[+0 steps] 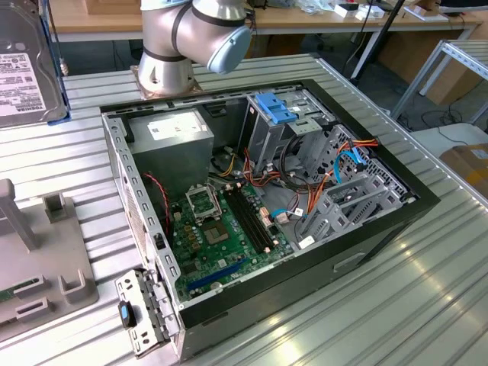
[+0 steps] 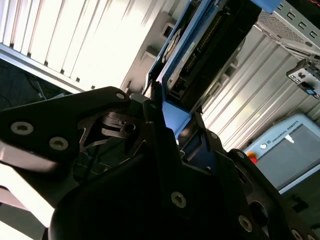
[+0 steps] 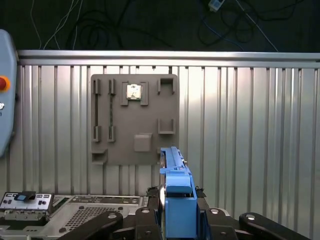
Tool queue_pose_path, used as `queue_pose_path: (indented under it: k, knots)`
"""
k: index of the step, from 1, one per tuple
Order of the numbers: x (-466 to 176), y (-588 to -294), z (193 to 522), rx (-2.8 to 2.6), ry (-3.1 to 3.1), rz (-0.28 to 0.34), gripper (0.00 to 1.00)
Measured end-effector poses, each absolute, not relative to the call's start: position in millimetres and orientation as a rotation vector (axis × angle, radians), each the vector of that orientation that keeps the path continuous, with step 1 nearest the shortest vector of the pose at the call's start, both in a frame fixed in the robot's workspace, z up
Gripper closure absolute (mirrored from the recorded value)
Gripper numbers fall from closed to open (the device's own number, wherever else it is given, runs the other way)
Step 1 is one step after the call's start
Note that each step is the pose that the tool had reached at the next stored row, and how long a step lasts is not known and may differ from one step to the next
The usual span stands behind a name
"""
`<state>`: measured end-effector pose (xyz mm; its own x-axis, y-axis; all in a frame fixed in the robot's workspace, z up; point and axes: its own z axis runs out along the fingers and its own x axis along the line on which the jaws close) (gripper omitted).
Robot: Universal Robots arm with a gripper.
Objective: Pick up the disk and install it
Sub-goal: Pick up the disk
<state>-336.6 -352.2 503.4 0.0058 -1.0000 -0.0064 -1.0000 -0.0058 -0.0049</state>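
Gripper [image 3: 177, 199], nearest the lens in both wrist views, is clamped on the blue carrier of the disk [image 3: 172, 160]. In the exterior view the disk lies at the frame's upper left, well apart from the open computer case [image 1: 366, 245]. Pick-up appears complete; installation is not yet done.

Print stands on the disk [image 1: 23, 65] and the power-supply label [image 1: 169, 127].
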Motion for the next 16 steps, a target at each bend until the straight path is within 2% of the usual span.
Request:
queue_pose_path:
  k: [4,16]
  knots:
    - [-311.9,-352.2,503.4,-2.222,2.209,0.002,0.63]
    - [-298.9,-352.2,503.4,-2.222,2.209,0.002,0.63]
